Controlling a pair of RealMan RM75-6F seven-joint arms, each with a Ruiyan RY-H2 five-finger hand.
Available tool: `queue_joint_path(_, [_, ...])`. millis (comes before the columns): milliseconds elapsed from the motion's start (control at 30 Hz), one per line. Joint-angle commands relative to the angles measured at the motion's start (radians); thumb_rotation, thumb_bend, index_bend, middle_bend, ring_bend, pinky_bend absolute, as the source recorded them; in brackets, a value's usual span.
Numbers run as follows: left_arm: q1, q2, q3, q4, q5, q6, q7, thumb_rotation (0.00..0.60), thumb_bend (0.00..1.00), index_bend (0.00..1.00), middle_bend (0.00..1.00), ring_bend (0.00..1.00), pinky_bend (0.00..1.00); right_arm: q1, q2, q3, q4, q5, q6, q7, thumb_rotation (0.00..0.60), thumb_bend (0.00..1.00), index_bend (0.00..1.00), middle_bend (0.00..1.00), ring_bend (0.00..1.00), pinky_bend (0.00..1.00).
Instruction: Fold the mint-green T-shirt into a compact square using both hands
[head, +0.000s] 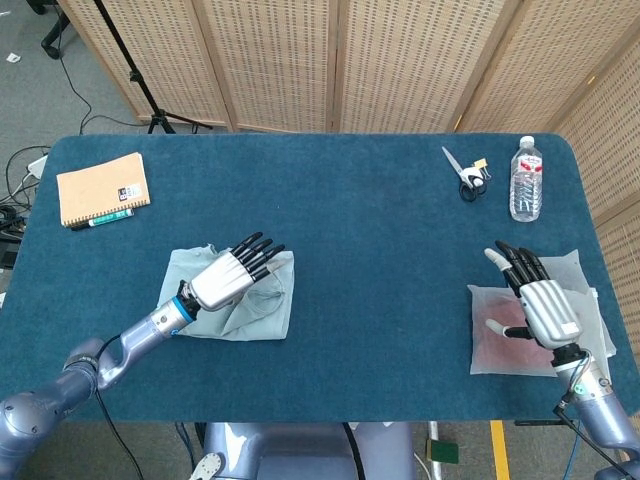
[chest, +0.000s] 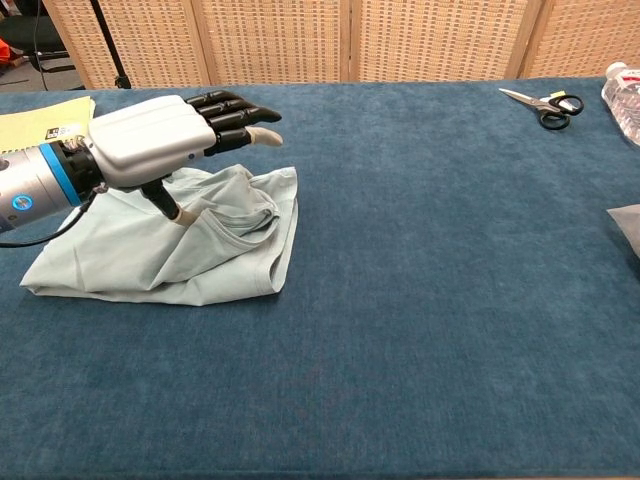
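Table (head: 380, 250): blue cloth top, seen from above in the head view and from the near edge in the chest view.

T-shirt (head: 262, 305): mint-green, folded into a rumpled rough square at about 8 o'clock on the table; collar (chest: 232, 222) uppermost and creased; edges uneven, the right edge fairly straight.

Left hand (head: 228, 276): over the T-shirt, palm down, fingers extended and slightly apart toward 1 o'clock; thumb (chest: 165, 203) pointing down with its tip at the cloth near the collar, contact not certain; nothing gripped.

Right hand (head: 535, 293): at about 4 o'clock, palm down over a pale sheet (head: 490, 345); fingers straight and spread toward 11 o'clock; holding nothing; outside the chest view.

Sheet: translucent, with a pinkish patch (head: 512, 328) beside the right hand; a second pale layer under it toward the right edge.

Notebook (head: 102, 187): tan cover, spiral-bound, at 10 o'clock; a pen (head: 98, 219) just beside its near edge.

Scissors (head: 464, 176): at 1 o'clock, black handles toward the near side; well apart from the T-shirt.

Bottle (head: 525, 180): clear plastic, white cap, lying on its side, just right of the scissors.

Screens (head: 340, 60): woven panels beyond the far edge.
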Motion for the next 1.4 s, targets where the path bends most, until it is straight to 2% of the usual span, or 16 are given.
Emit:
queue_joint_path(33, [0.002, -0.007, 0.002, -0.018, 0.007, 0.007, -0.010, 0.600, 0.00, 0.00, 0.00, 0.00, 0.00, -0.001, 0.001, 0.001, 0.000, 0.000, 0.002, 0.002, 0.600, 0.00, 0.00, 0.00, 0.00, 0.00])
queue_joint_path(700, [0.009, 0.013, 0.026, -0.145, 0.066, 0.045, 0.027, 0.600, 0.00, 0.00, 0.00, 0.00, 0.00, -0.002, 0.005, -0.001, -0.003, -0.004, 0.006, 0.006, 0.600, 0.00, 0.00, 0.00, 0.00, 0.00])
queue_joint_path(1033, [-0.002, -0.005, 0.034, -0.153, 0.113, 0.065, 0.100, 0.600, 0.00, 0.00, 0.00, 0.00, 0.00, -0.004, 0.007, -0.001, -0.007, -0.006, 0.009, 0.008, 0.600, 0.00, 0.00, 0.00, 0.00, 0.00])
queue_joint_path(1400, [-0.004, -0.039, 0.015, -0.126, 0.092, 0.023, 0.121, 0.600, 0.00, 0.00, 0.00, 0.00, 0.00, -0.004, 0.012, -0.002, -0.010, -0.007, 0.010, 0.012, 0.600, 0.00, 0.00, 0.00, 0.00, 0.00])
